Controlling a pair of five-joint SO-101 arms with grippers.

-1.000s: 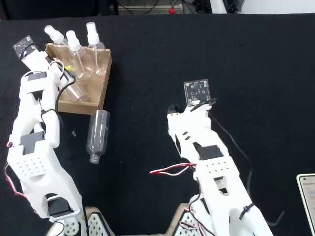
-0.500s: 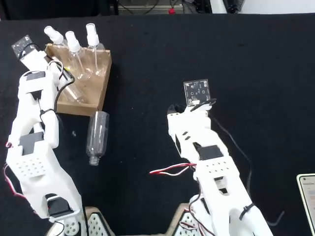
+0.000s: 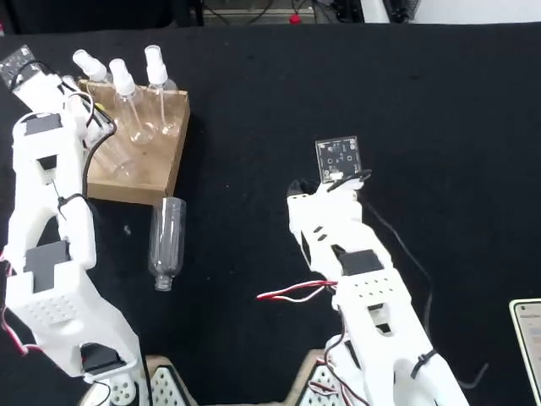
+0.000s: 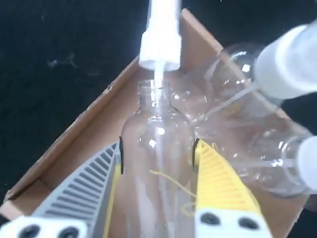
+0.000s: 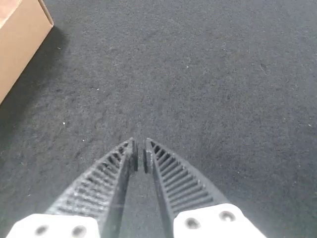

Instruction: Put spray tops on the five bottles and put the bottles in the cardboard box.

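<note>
The cardboard box (image 3: 152, 165) sits at the far left of the black table. Three clear bottles with white spray tops (image 3: 155, 59) stand or lean in it. My left gripper (image 3: 95, 127) is over the box. Up close, my left gripper (image 4: 157, 148) is shut on a clear bottle (image 4: 156, 124) inside the box (image 4: 74, 134). A white spray top (image 4: 159, 39) sits above that bottle's neck, its tube running down into it. One bottle without a top (image 3: 166, 237) lies on the table in front of the box. My right gripper (image 3: 297, 188) is at mid-table. My right gripper (image 5: 138, 154) is shut on nothing just above the cloth.
A corner of the box (image 5: 20, 34) shows beyond my right gripper. Red and white wires (image 3: 292, 292) hang off the right arm. A white-edged flat object (image 3: 528, 338) lies at the table's right edge. Open black cloth lies between the arms and to the right.
My left arm has lifted and swung toward the far left over the box with the bottle in its fingers. The box and the loose bottle shifted slightly. The right arm has not moved.
</note>
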